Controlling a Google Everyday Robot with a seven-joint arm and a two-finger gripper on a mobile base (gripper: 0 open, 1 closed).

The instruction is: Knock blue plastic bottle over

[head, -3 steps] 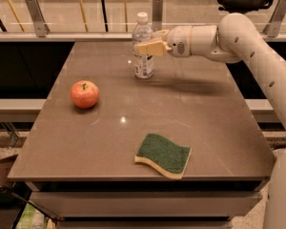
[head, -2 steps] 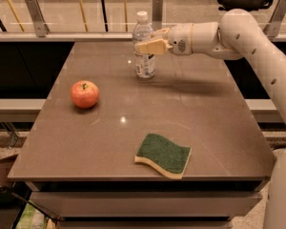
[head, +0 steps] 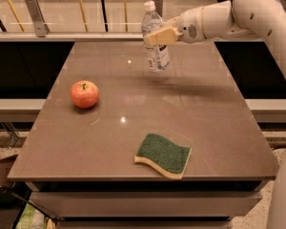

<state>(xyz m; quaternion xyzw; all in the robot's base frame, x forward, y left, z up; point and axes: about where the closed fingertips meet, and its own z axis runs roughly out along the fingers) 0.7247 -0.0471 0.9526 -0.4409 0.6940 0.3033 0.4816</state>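
Three items over table [head: 219, 123]: blue plastic bottle [head: 157, 58] at far middle, cap up, slightly tilted; apple [head: 84, 94] left; sponge [head: 163, 155] near front. Gripper [head: 158, 35] lies across the bottle's mid-body; bottle held.

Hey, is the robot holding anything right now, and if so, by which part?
Yes. The gripper lies against the upper body of the blue plastic bottle, just below its shoulder, and grips it.
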